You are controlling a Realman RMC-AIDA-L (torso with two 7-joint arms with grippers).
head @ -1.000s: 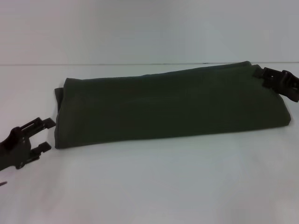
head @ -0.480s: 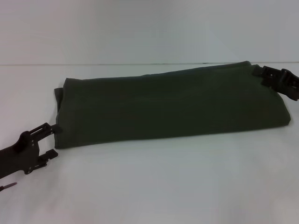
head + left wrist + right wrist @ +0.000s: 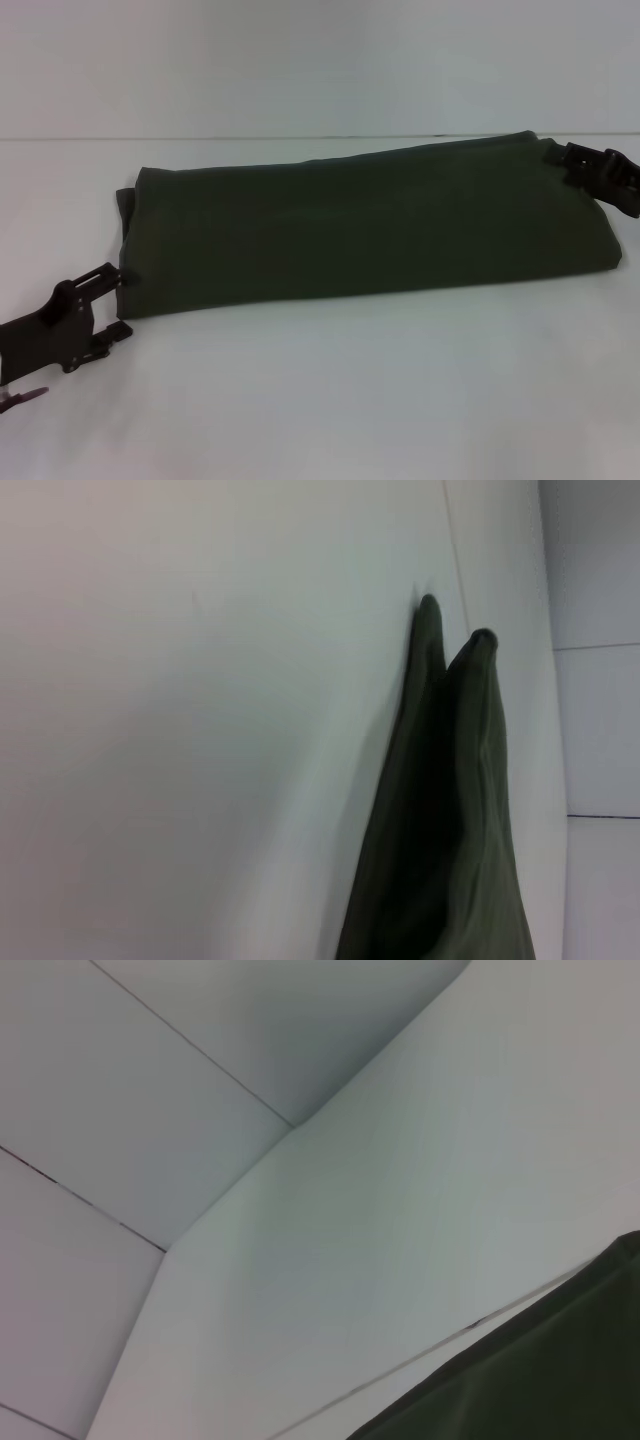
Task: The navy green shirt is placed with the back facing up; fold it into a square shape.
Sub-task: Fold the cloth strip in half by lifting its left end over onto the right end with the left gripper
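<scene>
The navy green shirt (image 3: 360, 225) is laid on the white table (image 3: 330, 400) as a long folded band, plain side up, reaching from the left side to the far right. Its near left corner is framed by the spread fingers of the left gripper (image 3: 118, 301), one finger above the corner and one below; nothing is clamped yet. The far right corner is below the right gripper (image 3: 562, 160), which hovers above it and is not grasping.
</scene>
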